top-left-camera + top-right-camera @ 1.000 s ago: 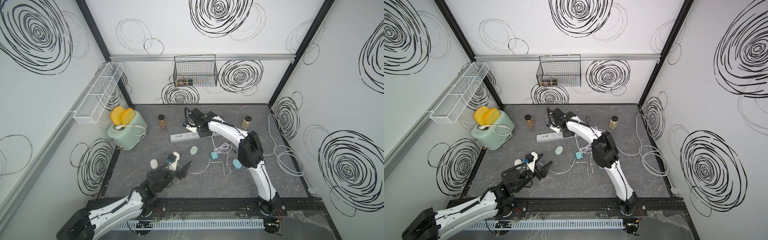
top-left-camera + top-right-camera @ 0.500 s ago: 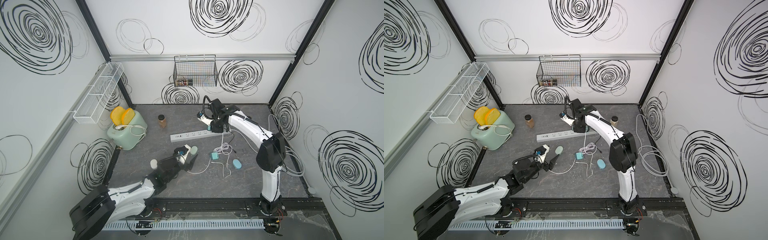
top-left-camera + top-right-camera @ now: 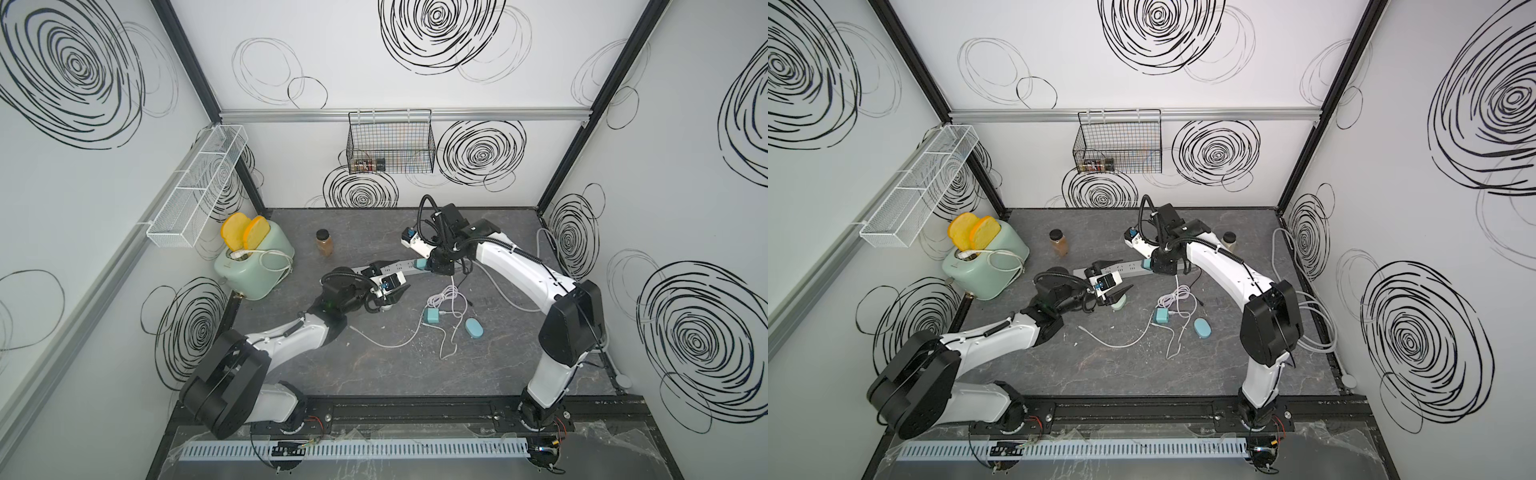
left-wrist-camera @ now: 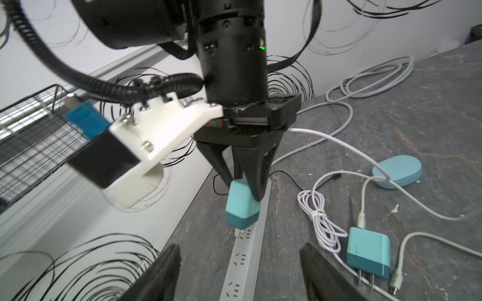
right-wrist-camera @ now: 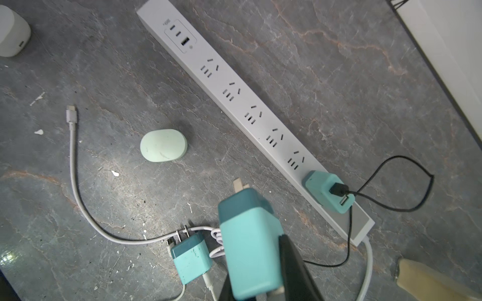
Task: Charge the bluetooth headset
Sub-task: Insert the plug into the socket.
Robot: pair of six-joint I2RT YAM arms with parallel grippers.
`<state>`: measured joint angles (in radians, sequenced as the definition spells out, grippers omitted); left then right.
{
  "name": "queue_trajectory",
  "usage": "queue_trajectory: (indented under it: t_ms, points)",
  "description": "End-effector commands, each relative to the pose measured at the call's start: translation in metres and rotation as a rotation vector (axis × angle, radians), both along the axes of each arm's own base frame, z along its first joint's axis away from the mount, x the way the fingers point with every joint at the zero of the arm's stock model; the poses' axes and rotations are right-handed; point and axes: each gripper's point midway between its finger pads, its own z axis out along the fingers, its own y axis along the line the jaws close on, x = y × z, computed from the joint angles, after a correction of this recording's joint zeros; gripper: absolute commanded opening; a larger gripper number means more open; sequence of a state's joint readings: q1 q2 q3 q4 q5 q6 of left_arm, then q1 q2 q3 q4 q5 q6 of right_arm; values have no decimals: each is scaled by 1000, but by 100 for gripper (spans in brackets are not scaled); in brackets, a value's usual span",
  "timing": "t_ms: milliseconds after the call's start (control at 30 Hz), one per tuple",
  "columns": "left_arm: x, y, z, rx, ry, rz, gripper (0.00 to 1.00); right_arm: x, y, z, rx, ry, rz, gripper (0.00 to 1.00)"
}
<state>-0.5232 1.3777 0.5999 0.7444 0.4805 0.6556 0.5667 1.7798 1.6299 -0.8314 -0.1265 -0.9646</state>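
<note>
My right gripper (image 5: 263, 286) is shut on a teal charger (image 5: 247, 245), whose prongs hang well above the right end of the white power strip (image 5: 234, 91); in both top views it stands there (image 3: 424, 264) (image 3: 1148, 264). Another teal charger (image 5: 327, 191) with a black cable is plugged into the strip. A third one (image 5: 191, 256) lies loose on a white cable (image 5: 73, 161). The mint headset case (image 5: 163, 145) sits beside the strip, under my open, empty left gripper (image 3: 1122, 274) (image 4: 242, 276). A blue case (image 3: 473, 328) lies further right.
A white case (image 5: 10, 34) lies near the strip's USB end. A green toaster (image 3: 253, 266) stands at the left, with jars (image 3: 324, 243) (image 3: 1229, 239) at the back. A thick white cable coil (image 3: 1308, 316) runs along the right wall. A wire basket (image 3: 390, 145) hangs on the back wall.
My right gripper carried the teal charger from the strip's middle to its right end and lowered it. My left arm reached back and right, from the front to over the mint case.
</note>
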Motion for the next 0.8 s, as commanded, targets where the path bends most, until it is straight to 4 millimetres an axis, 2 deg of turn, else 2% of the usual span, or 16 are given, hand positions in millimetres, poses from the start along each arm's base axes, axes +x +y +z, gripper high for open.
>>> queue_trajectory:
  t_ms: [0, 167, 400, 767]
  points:
    - [-7, -13, -9, 93, -56, -133, 75, -8, 13, 13, 53, -26, 47, 13]
    - [10, -17, -9, 68, -40, -97, 72, -13, 14, 12, 51, -21, 55, 13]
    - [29, -19, -9, 53, -34, -75, 65, -22, 14, 20, 92, -36, 92, 13]
    - [39, -24, -15, 78, -18, -108, 57, -27, 18, 28, 128, -48, 126, 13]
